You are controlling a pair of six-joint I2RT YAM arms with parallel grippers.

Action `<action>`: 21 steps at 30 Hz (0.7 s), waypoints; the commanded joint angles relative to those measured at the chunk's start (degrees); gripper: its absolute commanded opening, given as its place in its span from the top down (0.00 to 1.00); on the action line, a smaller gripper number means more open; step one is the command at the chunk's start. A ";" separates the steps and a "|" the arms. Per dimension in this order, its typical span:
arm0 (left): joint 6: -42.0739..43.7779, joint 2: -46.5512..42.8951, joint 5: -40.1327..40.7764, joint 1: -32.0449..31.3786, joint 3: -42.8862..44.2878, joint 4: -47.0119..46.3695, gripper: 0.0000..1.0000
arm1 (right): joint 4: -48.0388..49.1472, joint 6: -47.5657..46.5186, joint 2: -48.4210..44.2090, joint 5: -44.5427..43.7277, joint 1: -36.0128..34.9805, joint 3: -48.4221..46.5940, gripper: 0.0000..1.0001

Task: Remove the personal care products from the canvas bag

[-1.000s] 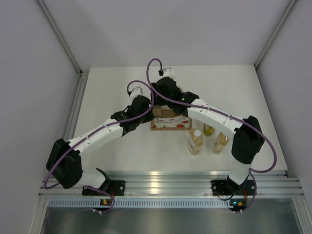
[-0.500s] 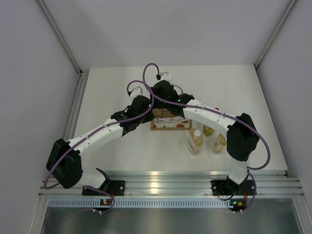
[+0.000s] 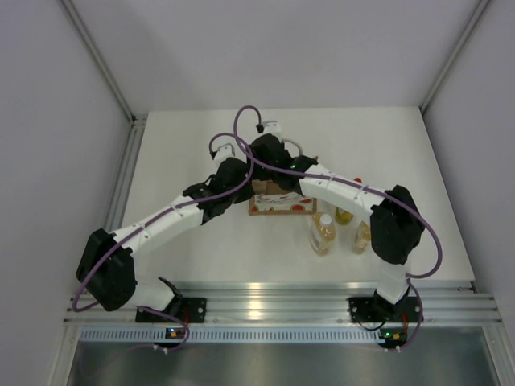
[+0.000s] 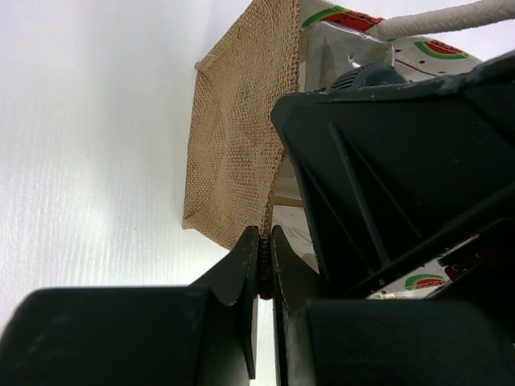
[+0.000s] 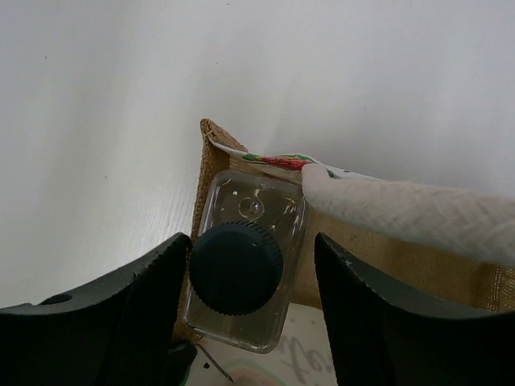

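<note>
Closing from here, my right claw (image 5: 251, 245) could slip. Its two fingers (image 5: 153, 297) stand apart on either side of the square clear bottle (image 5: 259, 207). If they meet the round dark cap (image 5: 236, 268) rather than the flat sides below it, I judge the bottle would twist or pop loose on the lift. Just beyond, the white rope handle (image 5: 418, 213) runs past the right-hand finger at the right of the frame, and a finger catching it would drag the bag (image 5: 211, 173) up too. The bottle sits tight in the bag's corner, so cloth may get nipped along with it. My left claw (image 4: 264, 269) is closed to a slit on what looks like the bag's side edge. If that pinch fails, nothing holds the bag down. Farther off, in the overhead view, three other bottles (image 3: 323, 233) stand on the table (image 3: 185, 145) just lower right of the bag, and a swinging bag could topple them.

The square bottle stands upright inside the bag, at the bag's upper-left corner in the right wrist view. It is directly between the open fingers, close to the left one, with a thin gap at the right one.
</note>
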State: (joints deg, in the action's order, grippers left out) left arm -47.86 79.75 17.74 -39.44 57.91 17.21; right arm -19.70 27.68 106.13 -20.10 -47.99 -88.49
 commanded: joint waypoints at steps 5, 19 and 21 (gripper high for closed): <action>-0.57 -2.58 1.60 -0.11 0.27 -3.33 1.00 | 0.10 0.36 1.01 -4.07 -1.58 2.09 0.39; -0.75 -3.28 1.95 -0.11 -0.17 -3.33 1.00 | 0.19 -1.75 3.47 -3.99 -1.32 1.48 0.54; -0.75 -3.37 1.86 -0.11 -0.17 -3.32 1.00 | 0.19 -2.02 4.00 -3.81 -1.32 1.21 0.54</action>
State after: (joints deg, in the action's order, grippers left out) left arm -48.01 79.66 17.91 -39.44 57.63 16.99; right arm -18.37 27.27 106.80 -22.76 -48.64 -87.39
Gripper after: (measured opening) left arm 0.092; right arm 0.512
